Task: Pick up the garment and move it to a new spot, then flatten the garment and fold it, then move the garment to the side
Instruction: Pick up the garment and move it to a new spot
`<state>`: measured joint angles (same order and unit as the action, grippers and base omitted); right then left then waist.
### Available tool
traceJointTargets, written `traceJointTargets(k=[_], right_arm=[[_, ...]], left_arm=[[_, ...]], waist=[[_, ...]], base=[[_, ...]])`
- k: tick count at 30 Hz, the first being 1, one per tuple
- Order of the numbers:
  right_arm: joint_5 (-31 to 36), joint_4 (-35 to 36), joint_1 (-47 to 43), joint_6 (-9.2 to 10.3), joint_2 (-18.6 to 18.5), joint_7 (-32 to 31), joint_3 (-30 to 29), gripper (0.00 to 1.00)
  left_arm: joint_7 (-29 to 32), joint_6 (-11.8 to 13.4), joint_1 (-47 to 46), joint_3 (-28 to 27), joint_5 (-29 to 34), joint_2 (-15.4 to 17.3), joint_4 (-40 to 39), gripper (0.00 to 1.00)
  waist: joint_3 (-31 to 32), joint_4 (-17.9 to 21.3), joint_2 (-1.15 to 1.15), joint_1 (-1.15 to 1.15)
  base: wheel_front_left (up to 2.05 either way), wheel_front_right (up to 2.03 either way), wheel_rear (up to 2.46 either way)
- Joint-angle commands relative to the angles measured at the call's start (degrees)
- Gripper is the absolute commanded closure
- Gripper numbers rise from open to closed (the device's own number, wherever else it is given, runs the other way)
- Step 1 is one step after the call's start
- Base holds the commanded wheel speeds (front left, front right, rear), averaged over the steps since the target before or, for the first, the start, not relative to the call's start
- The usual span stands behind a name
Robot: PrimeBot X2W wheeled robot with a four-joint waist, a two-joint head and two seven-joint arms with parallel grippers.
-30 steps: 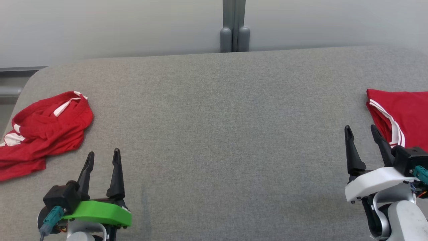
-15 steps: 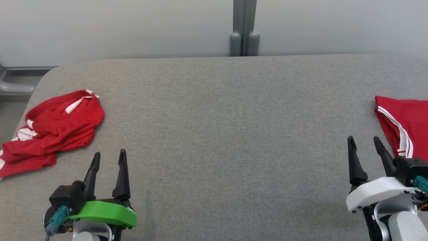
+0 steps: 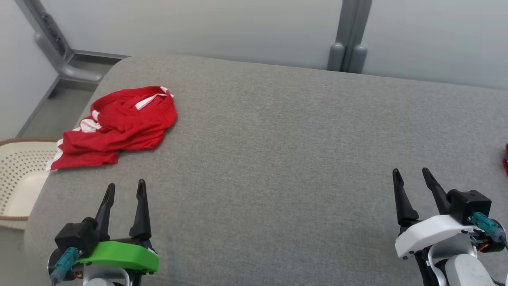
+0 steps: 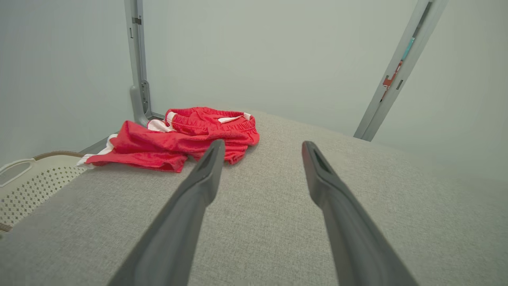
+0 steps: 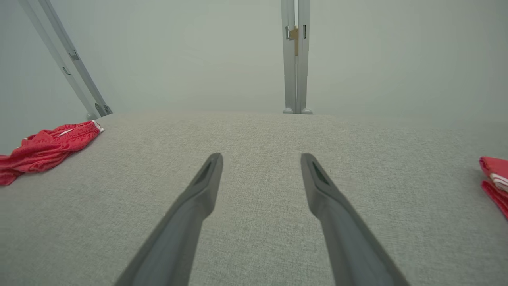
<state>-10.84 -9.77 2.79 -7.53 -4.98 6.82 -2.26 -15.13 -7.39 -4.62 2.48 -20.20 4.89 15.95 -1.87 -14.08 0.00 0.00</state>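
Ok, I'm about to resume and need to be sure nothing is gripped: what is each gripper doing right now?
Left gripper: open, holding nothing, short of the crumpled red garment.
Right gripper: open, holding nothing.

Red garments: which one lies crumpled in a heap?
The garment ahead of the left claw; the other garment, at the table's right edge, lies in flat layers.

Mismatched wrists
Green shell on the left gripper (image 3: pixel 126 184), white on the right gripper (image 3: pixel 410 171) — long black fingers (image 3: pixel 139 208), teal plugs (image 3: pixel 65 258).
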Motion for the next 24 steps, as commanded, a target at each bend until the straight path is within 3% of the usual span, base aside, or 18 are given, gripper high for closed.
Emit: traceJointTargets(k=[1, 12, 24], right_arm=[[-0.1, -0.2, 0.1, 0.09, -0.3, 0.3, 0.2, 0.00], [-0.4, -0.7, 0.8, 0.09, -0.4, 0.0, 2.7, 0.00], [-0.6, -1.5, 1.3, 0.09, -0.7, 0.6, 4.0, 0.00]], left_arm=[[0.0, -0.1, 0.9, -0.2, 0.2, 0.2, 0.0, 0.00], [0.0, -0.2, 1.8, -1.4, 0.4, 0.4, -0.3, 0.00], [0.0, -0.2, 1.9, -2.3, 0.4, 0.4, -0.7, 0.00]], waist=[[0.1, -4.8, 0.00, 0.00], [0.1, -12.2, 0.00, 0.00], [-0.3, -13.6, 0.00, 0.00]], base=[[0.00, 0.00, 0.00], [0.00, 0.00, 0.00], [0.00, 0.00, 0.00]])
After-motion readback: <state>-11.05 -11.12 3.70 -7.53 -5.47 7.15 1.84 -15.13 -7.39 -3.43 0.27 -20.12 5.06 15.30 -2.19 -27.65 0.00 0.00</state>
